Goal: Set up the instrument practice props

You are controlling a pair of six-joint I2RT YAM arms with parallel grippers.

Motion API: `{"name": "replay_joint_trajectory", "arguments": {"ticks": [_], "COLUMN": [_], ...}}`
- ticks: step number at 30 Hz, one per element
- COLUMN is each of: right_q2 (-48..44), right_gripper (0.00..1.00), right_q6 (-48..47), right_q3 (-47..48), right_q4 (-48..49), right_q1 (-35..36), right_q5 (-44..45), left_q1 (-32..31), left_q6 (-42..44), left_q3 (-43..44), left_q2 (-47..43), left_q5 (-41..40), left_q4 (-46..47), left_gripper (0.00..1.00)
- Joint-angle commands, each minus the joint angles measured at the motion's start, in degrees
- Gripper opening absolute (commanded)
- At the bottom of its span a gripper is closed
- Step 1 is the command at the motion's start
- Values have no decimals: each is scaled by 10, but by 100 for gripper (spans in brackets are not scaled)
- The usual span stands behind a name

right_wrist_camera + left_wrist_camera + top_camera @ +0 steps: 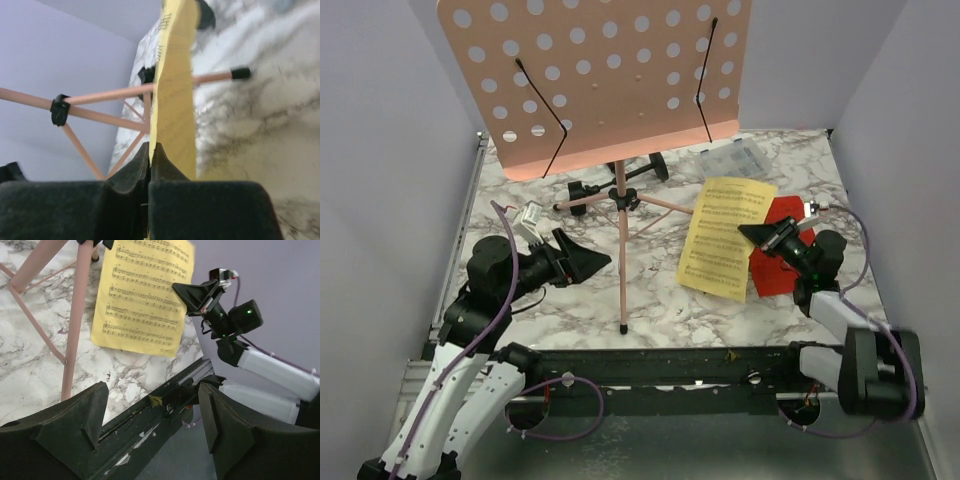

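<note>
The pink perforated music stand [605, 75] stands at the back centre on thin tripod legs [621, 250]. The yellow sheet-music page [725, 235] is right of it, and its right edge is pinched by my right gripper [757, 234], which is shut on it; the right wrist view shows the page [175, 95] edge-on between the closed jaws. A red page [782, 260] lies under the right arm. A black dumbbell [620, 178] lies behind the stand's legs. My left gripper [588, 262] is open and empty, left of the stand's front leg; the left wrist view shows the yellow page [147, 295].
A clear plastic compartment box [735, 157] sits at the back right. A small white and metal piece [530, 220] on my left gripper is its cable connector. Purple walls close in both sides. A black rail [650, 365] runs along the table's near edge.
</note>
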Motion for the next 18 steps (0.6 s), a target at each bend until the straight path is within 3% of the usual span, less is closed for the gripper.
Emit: {"name": "replay_joint_trajectory", "arguments": {"ticks": [1,3,5,7,12,16,18], "right_q2": [-231,-264,-261,-260,-273,-245,-242], "right_gripper": [0,1,1,1,0,1,0], "right_q6": [-283,-330,-346,-343,-376,-446,-440], "right_q3": [153,241,313,353,447,503,529], "right_q4": [-490,-660,-750,-788,-859,-889,-873], "right_q1": [90,111,119,153,271,284,284], "right_q5": [202,228,176,119,70,-164,-237], "left_q1": [3,3,3,3,3,3,3], "left_q6": [29,50,68,82,90,93,91], "left_q3": [46,62,73,88,153,213,243], "left_q2": [-44,-71,-103,-130,-147,-121,-103], "left_q5": [-36,-65,-100,-138,-190,-206,-214], "left_q4": [-39,-65,-92,-116,-123,-122,-121], "left_gripper": [80,80,81,83,85,85,85]}}
